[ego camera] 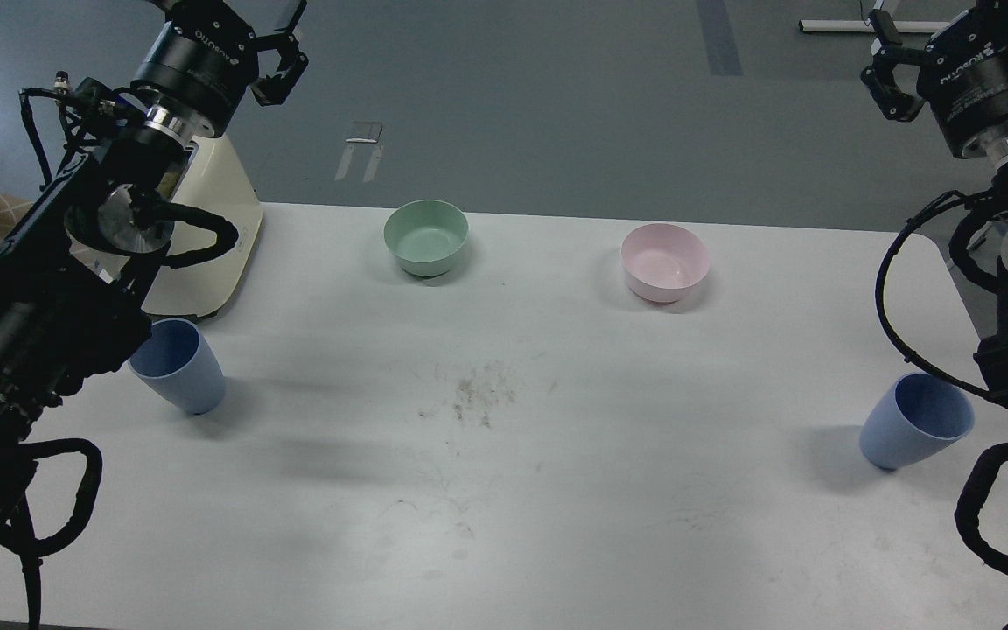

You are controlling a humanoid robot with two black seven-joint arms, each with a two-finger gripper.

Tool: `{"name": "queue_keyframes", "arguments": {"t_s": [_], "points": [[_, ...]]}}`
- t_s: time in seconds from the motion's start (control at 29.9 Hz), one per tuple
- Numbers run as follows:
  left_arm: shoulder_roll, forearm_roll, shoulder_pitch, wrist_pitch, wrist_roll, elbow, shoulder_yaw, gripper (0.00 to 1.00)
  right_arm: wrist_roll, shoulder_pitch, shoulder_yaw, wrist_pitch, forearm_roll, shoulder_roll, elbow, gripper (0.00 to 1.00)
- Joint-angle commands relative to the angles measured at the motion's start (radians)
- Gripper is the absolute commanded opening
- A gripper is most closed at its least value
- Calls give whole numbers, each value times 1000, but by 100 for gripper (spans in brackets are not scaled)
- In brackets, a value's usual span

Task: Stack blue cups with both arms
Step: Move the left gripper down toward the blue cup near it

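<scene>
Two light-blue cups stand upright on the white table (556, 490), far apart. The left cup (180, 367) is near the left edge, its rim partly hidden by my left arm. The right cup (915, 426) is near the right edge, next to my right arm. My left gripper (285, 44) is raised high at the top left, beyond the table's far edge; it is open and empty. My right gripper (885, 54) is raised high at the top right, open and empty. Both grippers are well away from the cups.
A green bowl (426, 236) and a pink bowl (665, 261) sit at the back of the table. A cream appliance (220, 227) stands at the back left, behind the left cup. Dirt smudges (478, 398) mark the table's middle.
</scene>
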Motion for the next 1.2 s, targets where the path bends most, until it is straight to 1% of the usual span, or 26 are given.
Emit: {"name": "queue_keyframes", "arguments": {"t_s": [0.0,0.17,0.33,0.37,0.4,0.43,0.47,0.5,0.53,0.57,0.6,0.63,0.67,0.7,0.77,0.8,0.84,0.9,1.07,1.1,1.17], "points": [[25,0,11,-10,0,-7,0,98,2,-23,1,0,0,1,26,100],[45,1,19,-25,-1,-9,6,98,5,-102,4,0,0,-2,109,100],[45,14,57,-24,-7,-21,15,97,5,-136,12,0,0,-2,138,100],[47,15,65,-18,-7,-35,15,97,7,-138,13,0,0,-2,138,100],[56,18,83,-7,-7,-79,17,97,7,-138,16,0,0,-2,139,100],[74,32,105,17,-6,-132,20,97,8,-139,21,0,2,-4,140,100],[105,64,132,62,-4,-197,21,97,10,-145,27,0,0,-5,140,100],[105,64,133,62,-4,-197,21,97,10,-145,27,0,0,-5,140,100],[145,111,167,105,-4,-287,28,97,10,-151,32,0,2,-4,140,100],[172,141,188,119,-4,-340,37,97,10,-154,32,0,2,-4,143,100],[229,208,227,131,-4,-436,60,97,10,-162,33,0,2,-4,149,100],[298,284,263,131,-4,-523,78,97,11,-173,33,0,2,-4,153,100],[335,323,281,131,-6,-567,83,97,11,-176,33,0,2,-4,158,100],[410,398,322,128,-13,-646,84,97,11,-182,35,0,2,-4,164,100],[473,467,373,127,-21,-705,74,97,11,-188,38,0,3,-4,167,100],[526,530,417,125,-30,-739,69,97,11,-188,44,0,5,-4,167,100],[570,596,448,125,-38,-754,69,97,11,-190,47,0,17,-2,167,100],[634,686,479,125,-39,-763,69,97,11,-194,47,0,38,-2,169,100],[767,837,511,125,-39,-763,84,96,11,-208,48,0,54,-4,187,100],[800,866,519,125,-39,-763,84,95,11,-213,48,0,54,-5,192,100],[826,892,525,125,-39,-762,84,90,11,-214,53,0,54,-7,195,100]]}}
